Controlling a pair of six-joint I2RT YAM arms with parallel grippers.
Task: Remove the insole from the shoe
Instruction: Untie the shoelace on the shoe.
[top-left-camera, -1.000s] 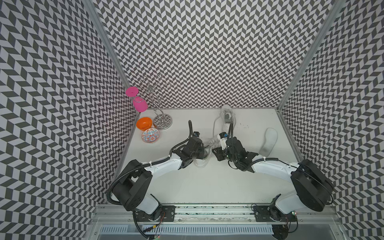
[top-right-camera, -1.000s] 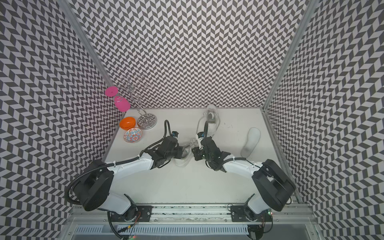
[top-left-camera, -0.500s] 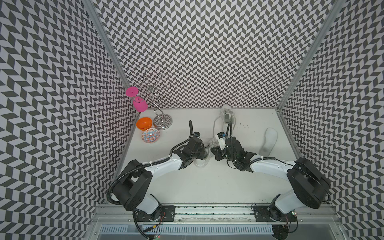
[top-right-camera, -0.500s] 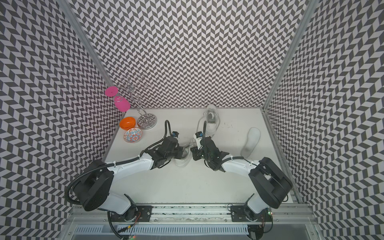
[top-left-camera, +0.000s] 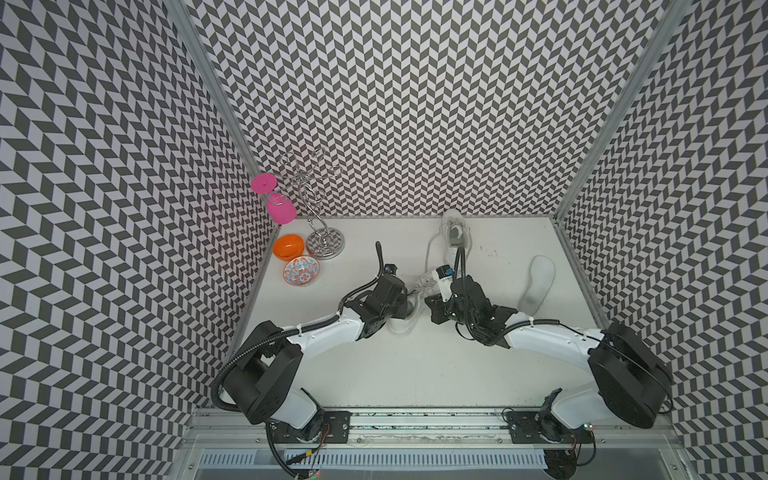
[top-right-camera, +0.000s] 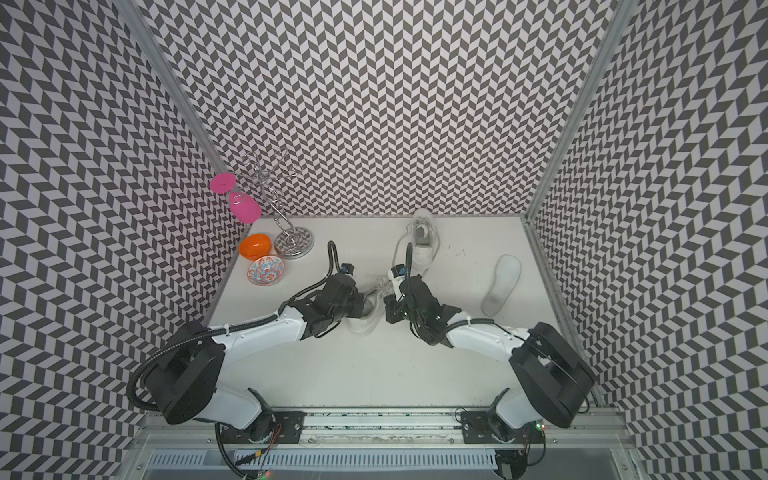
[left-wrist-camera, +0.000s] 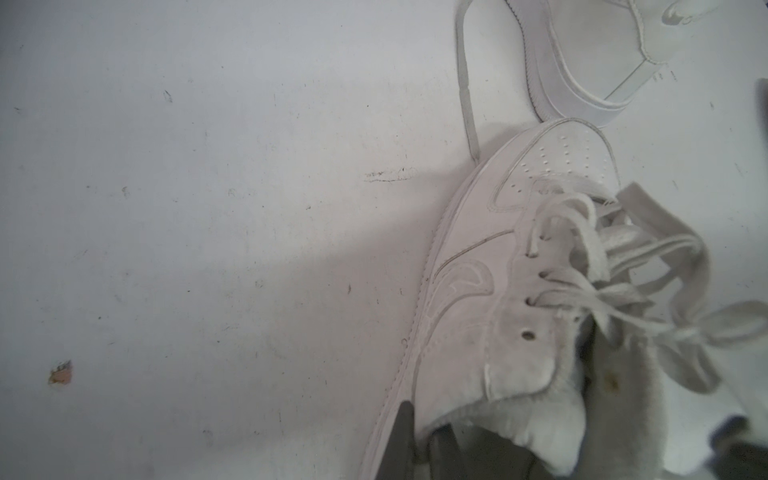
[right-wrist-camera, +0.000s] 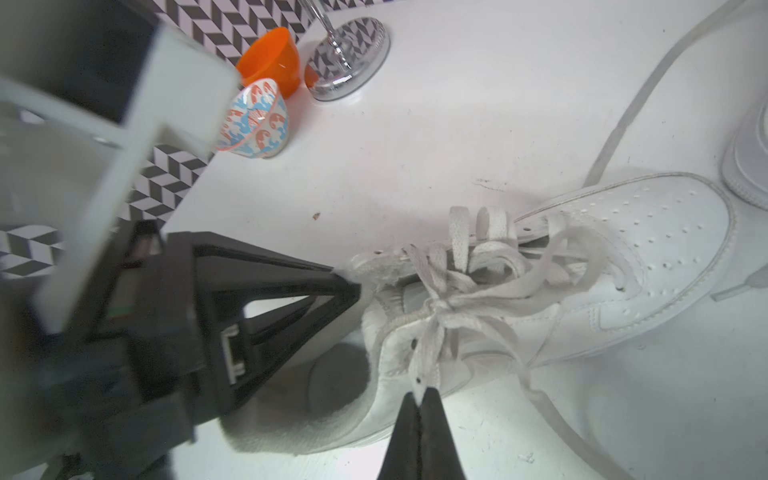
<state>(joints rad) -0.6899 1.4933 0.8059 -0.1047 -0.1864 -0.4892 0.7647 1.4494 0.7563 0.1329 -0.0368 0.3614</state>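
White shoe (right-wrist-camera: 582, 282) mid-worktop, toe toward the far edge, mostly hidden under both wrists in both top views. Left gripper (right-wrist-camera: 347, 286) clenched on one side of the ankle collar. Right gripper (right-wrist-camera: 419, 405) pinched tight on a shoelace. Shoe's inside shadowed and blocked; only a grey patch shows, can't tell what. Loose insole (top-left-camera: 537, 284) flat near right edge. Second shoe (top-left-camera: 455, 239) at far edge, cut off in wrist views.

L gripper (top-left-camera: 410, 308) & R gripper (top-left-camera: 432, 302) at shoe (top-left-camera: 401, 331) mid-table; loose insole (top-left-camera: 536, 284) lies well apart
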